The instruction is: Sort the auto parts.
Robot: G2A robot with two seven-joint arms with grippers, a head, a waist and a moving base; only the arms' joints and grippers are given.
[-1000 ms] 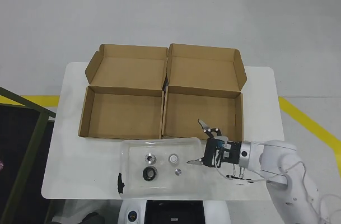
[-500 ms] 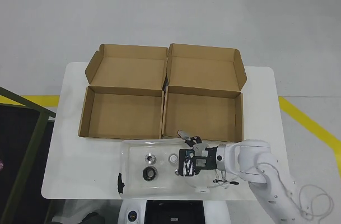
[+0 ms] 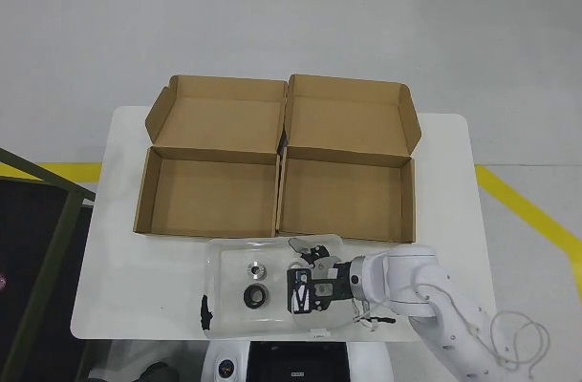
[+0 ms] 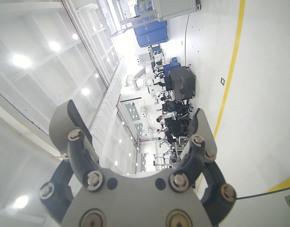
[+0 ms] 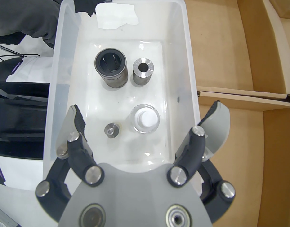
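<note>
A clear plastic bin (image 3: 211, 277) (image 5: 182, 48) at the table's front holds several metal parts. In the right wrist view they are a large black bearing (image 5: 111, 68), a grey steel bushing (image 5: 143, 70), a clear piece with a white cap (image 5: 146, 119) and a small steel stud (image 5: 111, 129). My right gripper (image 3: 294, 279) (image 5: 146, 113) hangs open above the bin, over its right half, with nothing between its fingers. The bearing (image 3: 256, 297) and the bushing (image 3: 257, 269) lie to its left. My left gripper (image 4: 134, 112) is open and empty, pointing up at the room.
Two open cardboard boxes stand side by side behind the bin, the left box (image 3: 209, 196) and the right box (image 3: 343, 199) (image 5: 253, 142), flaps up at the back. Black tape (image 3: 205, 313) hangs on the bin's left end. White table surrounds them.
The right arm has swung left from the bin's right end to above its right half. Its gripper stays open.
</note>
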